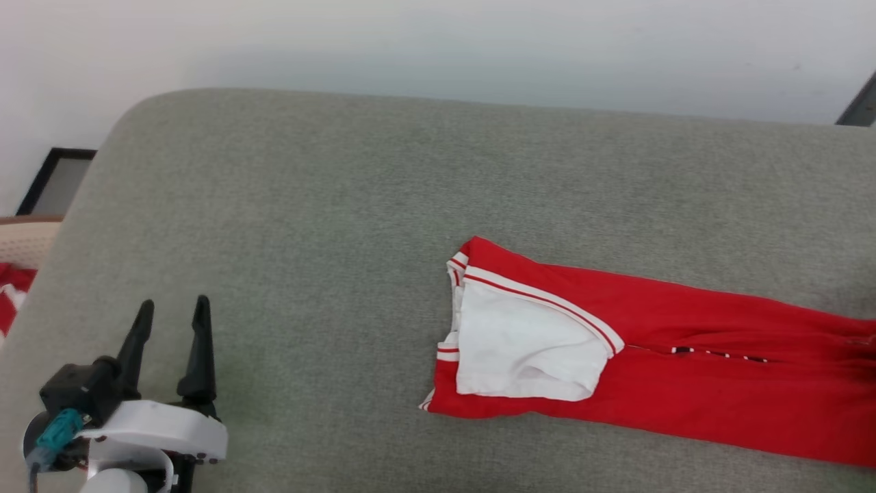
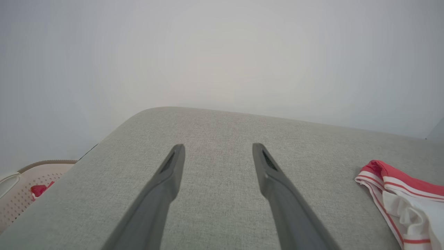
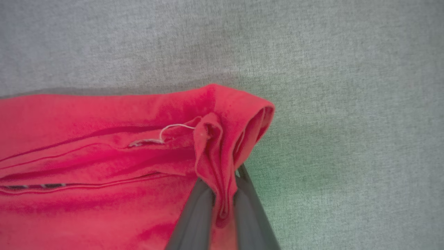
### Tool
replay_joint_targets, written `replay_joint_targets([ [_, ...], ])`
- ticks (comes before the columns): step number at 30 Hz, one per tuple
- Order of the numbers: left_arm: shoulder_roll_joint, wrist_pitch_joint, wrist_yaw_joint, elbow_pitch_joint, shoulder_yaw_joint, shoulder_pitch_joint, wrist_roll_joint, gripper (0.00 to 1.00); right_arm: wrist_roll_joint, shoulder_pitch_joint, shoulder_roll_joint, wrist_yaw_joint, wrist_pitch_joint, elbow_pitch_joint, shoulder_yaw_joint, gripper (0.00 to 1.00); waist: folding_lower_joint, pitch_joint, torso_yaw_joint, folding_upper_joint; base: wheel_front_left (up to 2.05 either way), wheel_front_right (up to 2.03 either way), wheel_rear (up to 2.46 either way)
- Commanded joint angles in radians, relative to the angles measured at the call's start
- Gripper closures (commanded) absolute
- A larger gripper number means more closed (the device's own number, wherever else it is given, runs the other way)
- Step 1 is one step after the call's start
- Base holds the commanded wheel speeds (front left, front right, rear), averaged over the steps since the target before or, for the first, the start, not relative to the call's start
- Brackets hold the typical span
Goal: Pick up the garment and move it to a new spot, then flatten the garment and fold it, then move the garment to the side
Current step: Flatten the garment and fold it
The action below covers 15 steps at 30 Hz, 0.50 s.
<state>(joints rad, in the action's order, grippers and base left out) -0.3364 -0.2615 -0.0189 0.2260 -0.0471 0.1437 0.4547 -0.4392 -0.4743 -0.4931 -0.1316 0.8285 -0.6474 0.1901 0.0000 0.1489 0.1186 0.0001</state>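
The garment (image 1: pixel 684 356) lies folded into a long red band on the grey cushion, a white sleeve (image 1: pixel 527 349) with red-white trim on top of its left end. Its right end runs past the head view's edge. In the right wrist view my right gripper (image 3: pixel 223 194) is shut on a bunched red fold of the garment (image 3: pixel 104 166) at that end, the cloth pinched between the two dark fingers. My left gripper (image 1: pixel 171 311) stands open at the lower left, well clear of the cloth. Through the left wrist view its open fingers (image 2: pixel 166 180) point across bare cushion, the garment's sleeve end (image 2: pixel 406 205) at far right.
The grey cushion (image 1: pixel 342 205) has a rounded back-left corner and a pale wall behind it. A beige perforated basket (image 2: pixel 20 187) with red cloth inside stands off the cushion's left side. A dark frame (image 1: pixel 55 178) leans by the wall at left.
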Motion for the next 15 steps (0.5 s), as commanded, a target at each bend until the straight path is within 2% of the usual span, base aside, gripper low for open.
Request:
replay_joint_targets([
  [1,0.003,-0.004,-0.009,0.006,0.008,0.010,-0.010,0.00,-0.002,-0.012,0.000,0.002,0.002,0.000,-0.005,1.00,0.0000,0.001,-0.020,-0.0001,0.00,0.00,0.00],
  [6,0.008,-0.004,-0.028,0.028,0.027,0.008,-0.025,0.00,-0.059,-0.018,0.038,0.002,0.033,0.060,-0.054,1.00,0.0000,-0.011,-0.042,-0.0001,0.00,0.00,0.00],
  [15,0.026,-0.004,-0.044,0.052,0.041,-0.010,-0.058,0.00,-0.199,0.043,0.137,0.002,0.136,0.318,-0.139,1.00,0.0000,-0.055,-0.052,-0.0001,0.00,0.00,0.00],
])
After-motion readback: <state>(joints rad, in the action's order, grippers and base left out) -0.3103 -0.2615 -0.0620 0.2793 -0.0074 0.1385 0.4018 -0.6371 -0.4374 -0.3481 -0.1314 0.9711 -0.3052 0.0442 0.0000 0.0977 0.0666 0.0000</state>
